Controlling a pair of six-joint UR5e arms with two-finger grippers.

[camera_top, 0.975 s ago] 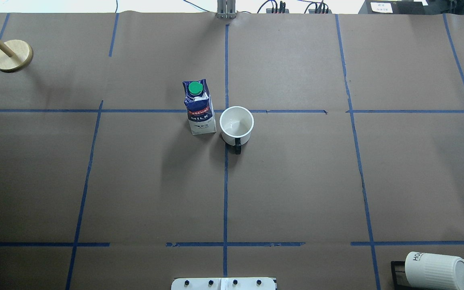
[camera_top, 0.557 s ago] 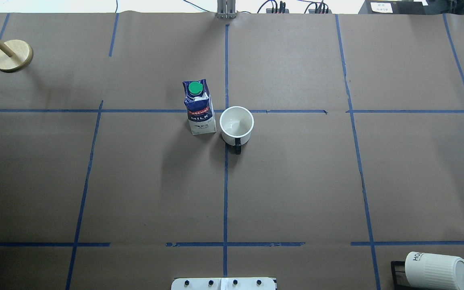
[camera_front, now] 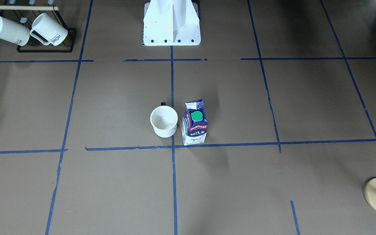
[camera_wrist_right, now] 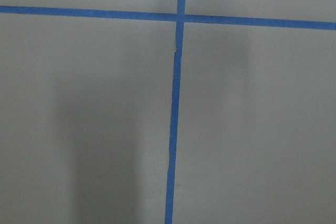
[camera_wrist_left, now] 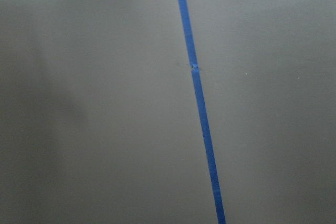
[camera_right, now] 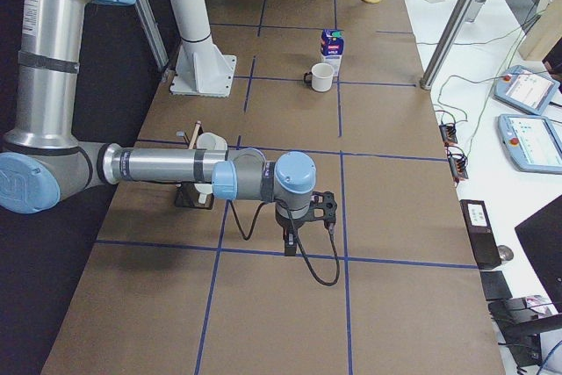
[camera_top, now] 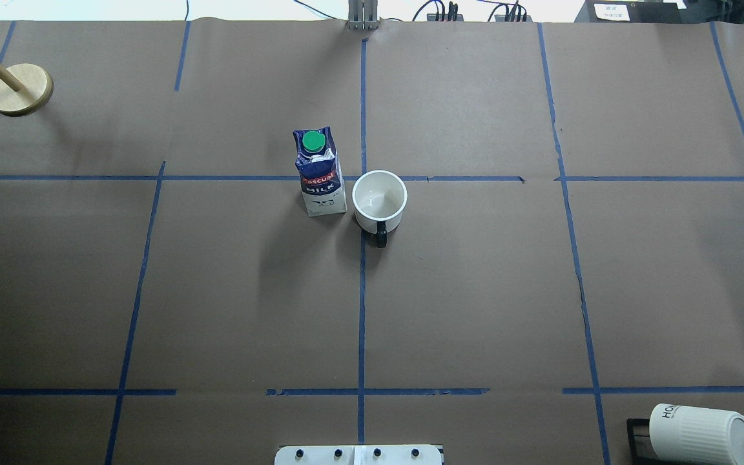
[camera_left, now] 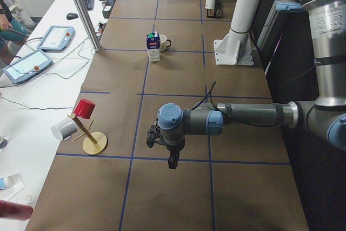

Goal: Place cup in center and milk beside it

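One cup [camera_top: 380, 199], one milk carton [camera_top: 319, 173], both upright on the worktop [camera_top: 475, 290], which is covered in matte brown paper gridded with blue tape [camera_top: 139, 271]. The cup is smooth, white and round, open mouth up, its small dark handle toward the robot. It sits on the lengthwise tape line, just robot-side of the center crossing [camera_top: 363, 178]. The carton is gable-topped, navy and white, with a round green cap and a red label. It is just beside the cup on the robot's left with a thin gap, not touching. Two ribbed white mugs [camera_front: 10, 30] hang tilted on one black wire rack [camera_front: 44, 49] with a wooden bar, at the robot's right corner. One wooden stand [camera_top: 20, 89] with a flat round base and slanted dowel is at the far left corner, with one red cup [camera_left: 85, 108] and one pale cup [camera_left: 64, 129] on its pegs. Two arms, each parked well away from the cup and carton. Left end effector [camera_left: 170, 158] and right end effector [camera_right: 290, 239] each point down over bare paper with nothing seen in either; cannot tell how far open. Both wrist views show only paper and tape
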